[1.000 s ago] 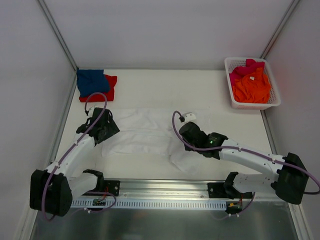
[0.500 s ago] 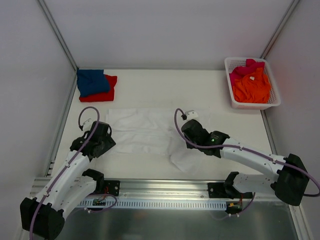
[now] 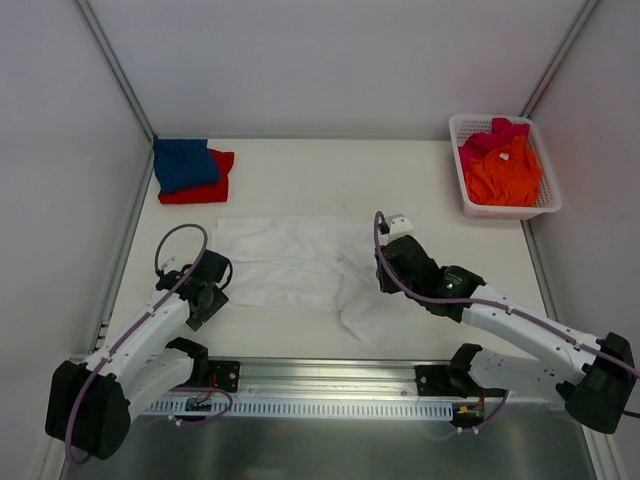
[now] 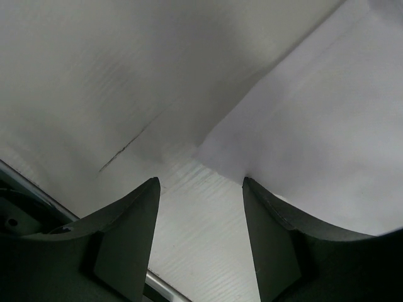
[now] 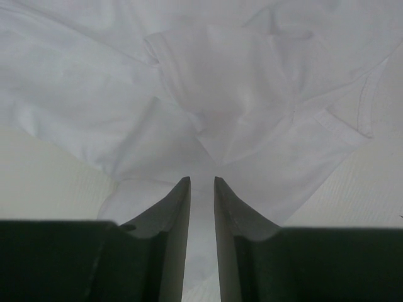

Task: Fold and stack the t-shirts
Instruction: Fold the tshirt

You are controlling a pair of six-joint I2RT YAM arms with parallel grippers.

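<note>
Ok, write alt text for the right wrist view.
A rumpled white t-shirt fills the view, its folds drawn to a point just ahead of the right gripper, whose two dark fingers are nearly shut with nothing in the narrow gap. Pale table shows at both lower sides.

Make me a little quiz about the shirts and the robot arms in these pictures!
1. Pick one: which one lies on top of the red t-shirt? A) an orange t-shirt B) the blue t-shirt C) a white t-shirt
2. True or false: the left gripper is open and holds nothing.
3. Fill the gap: the orange t-shirt and the pink t-shirt lie in the white ____.

Key
1. B
2. True
3. basket
</note>
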